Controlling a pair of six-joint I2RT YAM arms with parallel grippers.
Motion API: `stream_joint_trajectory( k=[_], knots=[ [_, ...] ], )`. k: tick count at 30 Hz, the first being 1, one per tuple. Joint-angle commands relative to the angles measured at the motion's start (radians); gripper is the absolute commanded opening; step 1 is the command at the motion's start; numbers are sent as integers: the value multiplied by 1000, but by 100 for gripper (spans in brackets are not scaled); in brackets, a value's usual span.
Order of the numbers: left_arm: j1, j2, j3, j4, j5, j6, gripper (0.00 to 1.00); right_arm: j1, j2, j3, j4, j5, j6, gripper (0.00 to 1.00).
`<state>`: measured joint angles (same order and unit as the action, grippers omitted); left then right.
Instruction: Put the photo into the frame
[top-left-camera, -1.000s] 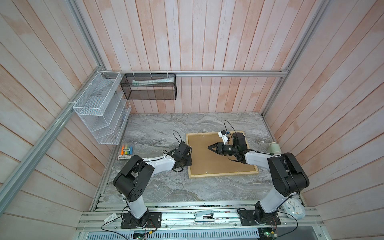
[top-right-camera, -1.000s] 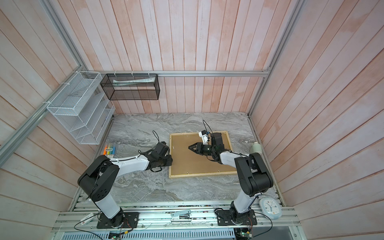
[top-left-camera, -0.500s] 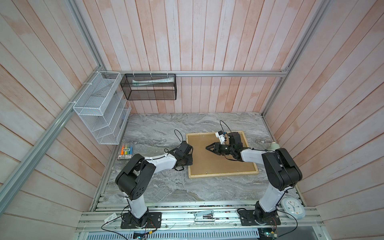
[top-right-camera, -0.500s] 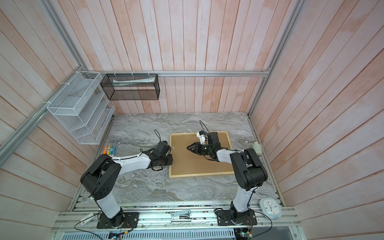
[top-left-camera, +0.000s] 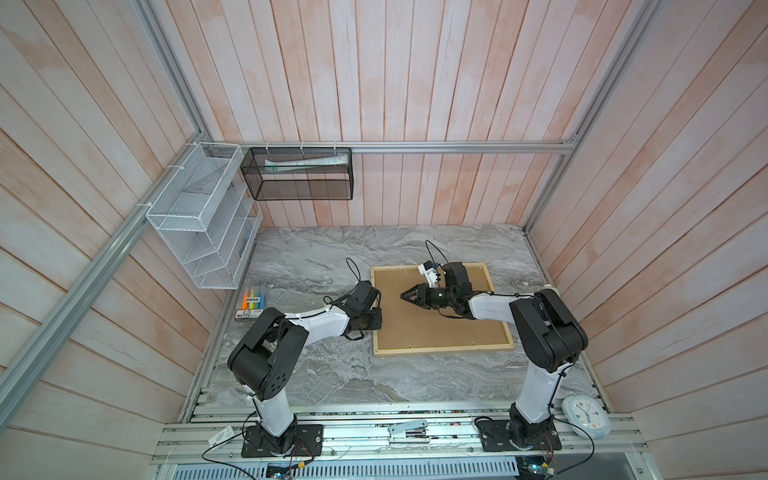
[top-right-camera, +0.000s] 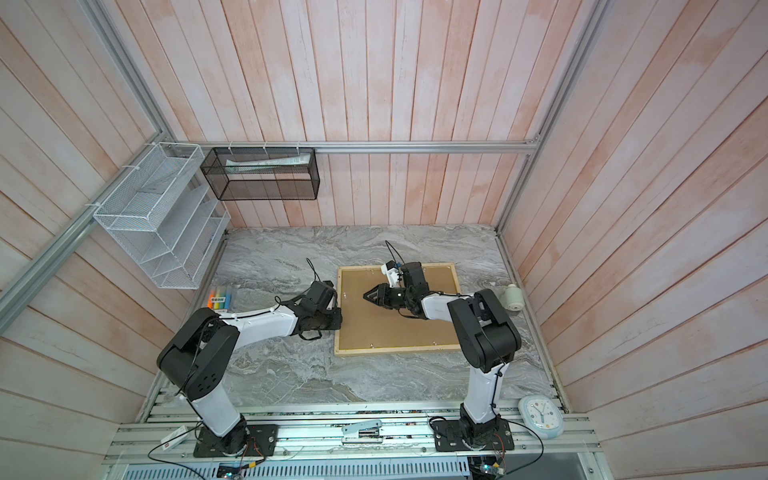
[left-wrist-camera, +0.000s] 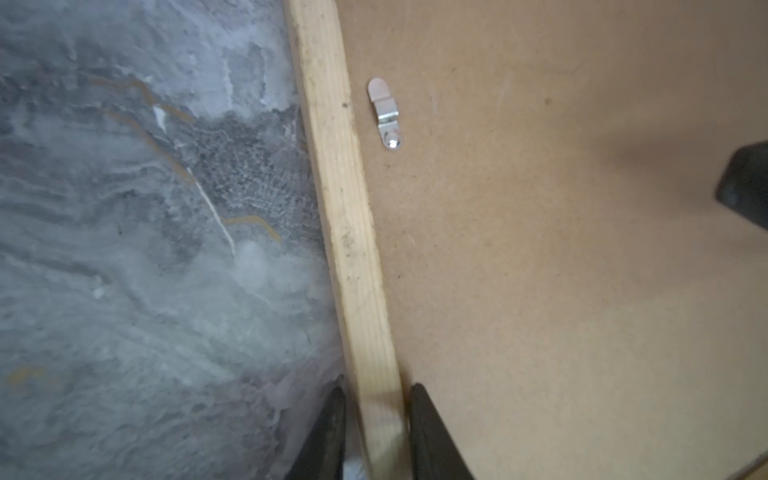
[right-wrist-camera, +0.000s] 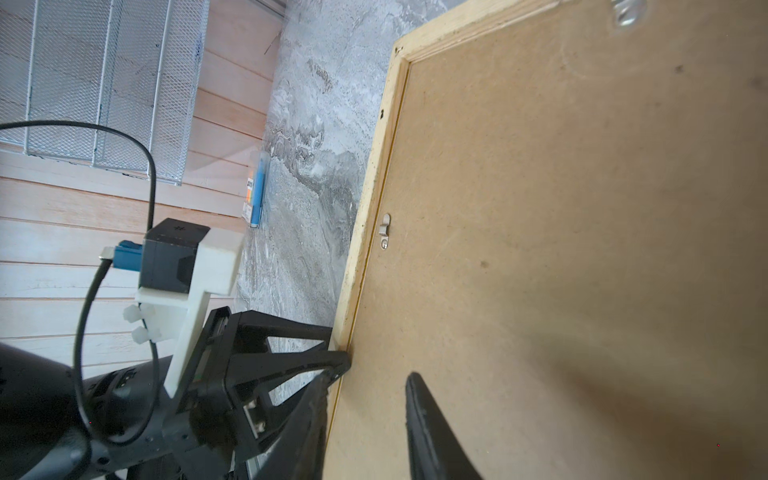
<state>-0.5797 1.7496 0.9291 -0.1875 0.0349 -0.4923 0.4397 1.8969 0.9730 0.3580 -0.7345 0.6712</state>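
left claw straddling frame edge, slightly apart, gap showing only in the wrist views; right claw hovering apart over board

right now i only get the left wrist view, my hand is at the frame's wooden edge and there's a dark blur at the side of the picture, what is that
observer: That is the right hand, open, over the brown backing board.
operator: is the photo out on the table anywhere
observer: No photo shows in any view. In both top views the frame lies back up and the board fills it.
operator: anything lying near my arm
observer: A pack of markers lies at the left edge of the table.
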Motion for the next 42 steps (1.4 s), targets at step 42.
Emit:
stream_joint_trajectory(
  k=[42],
  knots=[
    [55, 54, -44, -63, 72, 102, 22, 124, 392, 426, -142, 70, 55, 32]
  ],
)
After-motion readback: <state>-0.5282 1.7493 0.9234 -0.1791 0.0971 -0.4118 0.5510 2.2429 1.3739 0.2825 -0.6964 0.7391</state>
